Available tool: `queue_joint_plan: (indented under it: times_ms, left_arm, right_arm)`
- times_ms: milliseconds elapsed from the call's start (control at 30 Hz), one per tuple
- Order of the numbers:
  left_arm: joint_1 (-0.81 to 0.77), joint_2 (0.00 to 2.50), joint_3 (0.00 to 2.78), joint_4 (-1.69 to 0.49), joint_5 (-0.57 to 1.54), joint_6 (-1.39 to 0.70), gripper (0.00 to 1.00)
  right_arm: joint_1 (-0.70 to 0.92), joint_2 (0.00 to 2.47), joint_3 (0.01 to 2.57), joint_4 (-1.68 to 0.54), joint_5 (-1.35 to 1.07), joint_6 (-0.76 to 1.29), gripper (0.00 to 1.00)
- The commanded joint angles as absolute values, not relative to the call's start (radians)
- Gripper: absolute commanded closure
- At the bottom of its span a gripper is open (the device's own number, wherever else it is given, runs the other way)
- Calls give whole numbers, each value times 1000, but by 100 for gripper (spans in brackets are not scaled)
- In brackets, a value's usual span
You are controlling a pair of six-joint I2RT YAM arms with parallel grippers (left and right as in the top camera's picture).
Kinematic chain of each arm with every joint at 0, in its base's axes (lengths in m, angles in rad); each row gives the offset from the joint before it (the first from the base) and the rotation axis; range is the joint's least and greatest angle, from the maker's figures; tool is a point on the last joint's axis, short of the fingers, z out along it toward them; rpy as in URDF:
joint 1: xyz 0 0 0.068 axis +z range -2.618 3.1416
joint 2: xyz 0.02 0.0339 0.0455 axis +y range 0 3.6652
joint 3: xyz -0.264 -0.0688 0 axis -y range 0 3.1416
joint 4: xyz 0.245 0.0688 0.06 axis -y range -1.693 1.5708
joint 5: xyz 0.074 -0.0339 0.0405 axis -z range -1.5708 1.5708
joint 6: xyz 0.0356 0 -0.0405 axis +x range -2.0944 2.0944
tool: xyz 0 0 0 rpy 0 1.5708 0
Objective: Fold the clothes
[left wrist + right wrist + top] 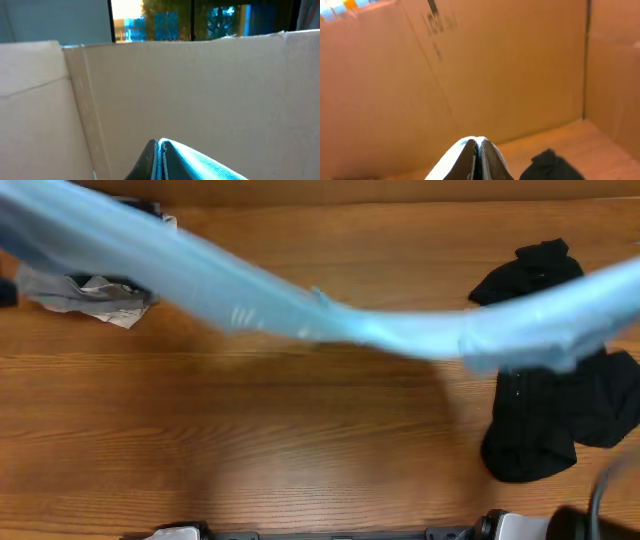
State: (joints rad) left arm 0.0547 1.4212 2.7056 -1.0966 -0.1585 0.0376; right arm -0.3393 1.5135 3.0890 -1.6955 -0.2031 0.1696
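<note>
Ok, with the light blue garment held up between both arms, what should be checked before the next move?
1. Left gripper shut on the light blue garment: ok.
2. Right gripper shut on the same garment: ok.
3. Garment spread flat: not ok, it hangs as a bunched, blurred band.
4. Which corners are held: cannot tell.
5. Bare wooden table under the garment's middle: ok.
6. Black garment away from the laying spot: not ok, it lies below the band's right end.
</note>
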Motion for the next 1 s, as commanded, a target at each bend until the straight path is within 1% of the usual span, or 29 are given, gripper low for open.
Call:
queue_joint_plan:
  times_ms: [0,167,267,300,433,667,767,967]
  left_arm:
    - [65,1374,2701,-1098,-236,83,96]
    - [65,1377,2695,-1119,-296,92,96]
    - [65,1411,2679,-1132,-311,94,96]
    - [65,1447,2665,-1134,-329,94,96]
    - [65,1549,2648,-1148,-332,90,96]
    - [68,1802,2646,-1144,-332,62,96]
    - [68,1963,2646,-1124,-320,52,96]
    - [65,2179,2646,-1066,-321,52,96]
  right_arm:
    - [-345,1435,3091,-1693,-113,148,96]
    - [-345,1419,3071,-1690,-100,121,96]
    - [-345,1433,3000,-1671,-99,101,96]
    - [-345,1451,2938,-1655,-107,84,96]
    - [-345,1513,2820,-1623,-128,54,96]
    - [-341,1728,2730,-1563,-229,28,96]
    - [-314,1868,2729,-1526,-242,25,96]
    - [-244,2066,2729,-1443,-237,25,96]
